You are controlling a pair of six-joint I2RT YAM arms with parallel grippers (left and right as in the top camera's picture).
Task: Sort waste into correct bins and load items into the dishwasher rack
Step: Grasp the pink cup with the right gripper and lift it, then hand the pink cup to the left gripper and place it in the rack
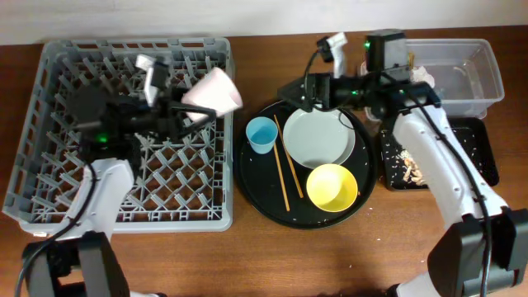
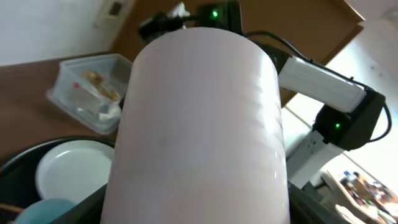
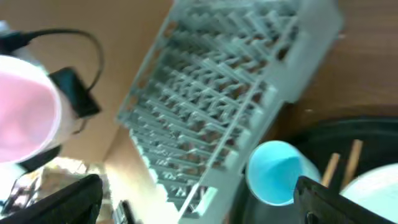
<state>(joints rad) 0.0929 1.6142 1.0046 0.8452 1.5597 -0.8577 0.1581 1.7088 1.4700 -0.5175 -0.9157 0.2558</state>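
My left gripper [image 1: 195, 110] is shut on the pink cup [image 1: 214, 91], held on its side above the right part of the grey dishwasher rack [image 1: 49, 124]. The cup fills the left wrist view [image 2: 199, 124]. My right gripper [image 1: 295, 92] is open and empty at the far rim of the round black tray [image 1: 247, 177]. On that tray lie the blue cup [image 1: 262, 134], the pale plate [image 1: 318, 138], the yellow bowl [image 1: 332, 187] and two chopsticks [image 1: 289, 173]. The right wrist view shows the blue cup [image 3: 277, 171] and the rack [image 3: 217, 93].
The clear tub [image 1: 483, 70] stands at the back right, with a white napkin [image 2: 111, 111] and brown bits in it. The shallow black tray [image 1: 478, 157] in front of it holds shredded food scraps [image 1: 408, 169]. Bare wooden table lies along the front edge.
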